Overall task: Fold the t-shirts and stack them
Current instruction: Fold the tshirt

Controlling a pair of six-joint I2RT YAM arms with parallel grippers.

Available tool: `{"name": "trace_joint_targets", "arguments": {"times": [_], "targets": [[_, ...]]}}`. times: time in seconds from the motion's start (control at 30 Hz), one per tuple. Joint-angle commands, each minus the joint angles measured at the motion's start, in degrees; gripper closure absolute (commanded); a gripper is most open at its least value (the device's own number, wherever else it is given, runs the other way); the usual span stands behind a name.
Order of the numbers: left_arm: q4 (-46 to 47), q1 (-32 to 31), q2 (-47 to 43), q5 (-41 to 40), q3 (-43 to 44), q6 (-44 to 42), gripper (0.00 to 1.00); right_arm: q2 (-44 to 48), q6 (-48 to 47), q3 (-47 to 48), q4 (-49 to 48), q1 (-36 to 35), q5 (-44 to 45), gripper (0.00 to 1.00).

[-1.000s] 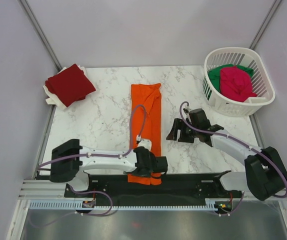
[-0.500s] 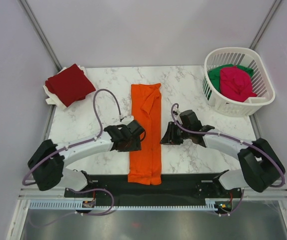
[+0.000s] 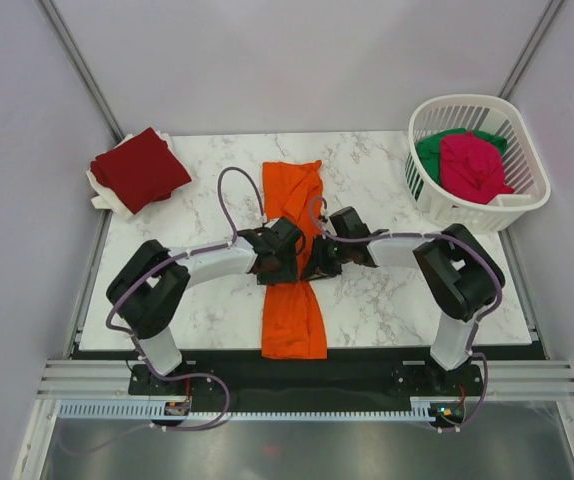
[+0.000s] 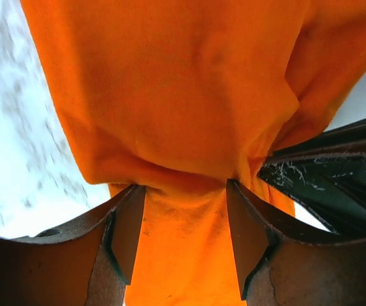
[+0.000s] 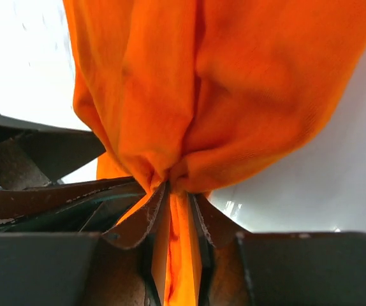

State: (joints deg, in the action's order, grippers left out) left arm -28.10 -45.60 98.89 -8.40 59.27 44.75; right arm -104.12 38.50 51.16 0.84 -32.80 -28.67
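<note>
— Cloth in both grippers, then?
— Yes, both grippers were clamped. The right pinched a ridge of the orange t-shirt [image 3: 292,300], a long strip left of the basket [image 3: 472,216]. The left gripper [image 4: 184,188] clamped a wide bunch of the same shirt, fingers held apart by the cloth.
— Why the strip's middle?
— Probably to drag it farther back on the table. The dark red t-shirt [image 3: 139,168], far left of the basket, looked folded already. The magenta t-shirt [image 3: 472,165] and green t-shirt [image 3: 432,150] waited inside the basket.
— And a second before?
— The left had been at the hem farthest from the basket, and the right was open, clear of the shirt on its basket side. Both had since swung in.
</note>
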Motion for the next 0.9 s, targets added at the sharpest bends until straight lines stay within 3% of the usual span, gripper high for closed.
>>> {"name": "trace_joint_targets", "arguments": {"times": [0.0,0.13,0.33,0.43,0.63,0.8,0.87], "targets": [[3.5,3.9,4.6,1.4,3.0,-5.6,0.39,-5.0,-3.5,5.2,3.5,4.1,6.1,0.75],[3.2,7.2,7.5,2.8,8.4,-9.2,0.39,-9.1,-5.5,14.9,8.0,7.2,8.3,0.77],[1.4,9.6,9.7,3.1,13.9,-12.1,0.39,-9.0,-5.6,18.1,11.3,9.4,8.6,0.76],[-0.2,9.8,8.7,2.3,15.0,-13.9,0.35,-4.0,-5.7,14.9,12.3,9.2,9.5,0.71],[-5.0,9.7,0.4,-0.6,15.7,-15.7,0.25,9.4,-5.4,7.2,15.1,6.0,10.8,0.50],[-10.7,9.2,-8.4,-1.0,12.3,-14.0,0.23,20.2,-4.9,2.7,18.1,3.0,12.2,0.47],[-10.8,8.8,-12.9,2.0,6.6,-11.3,0.23,24.0,-5.2,-1.2,18.4,3.1,12.3,0.46]]}}
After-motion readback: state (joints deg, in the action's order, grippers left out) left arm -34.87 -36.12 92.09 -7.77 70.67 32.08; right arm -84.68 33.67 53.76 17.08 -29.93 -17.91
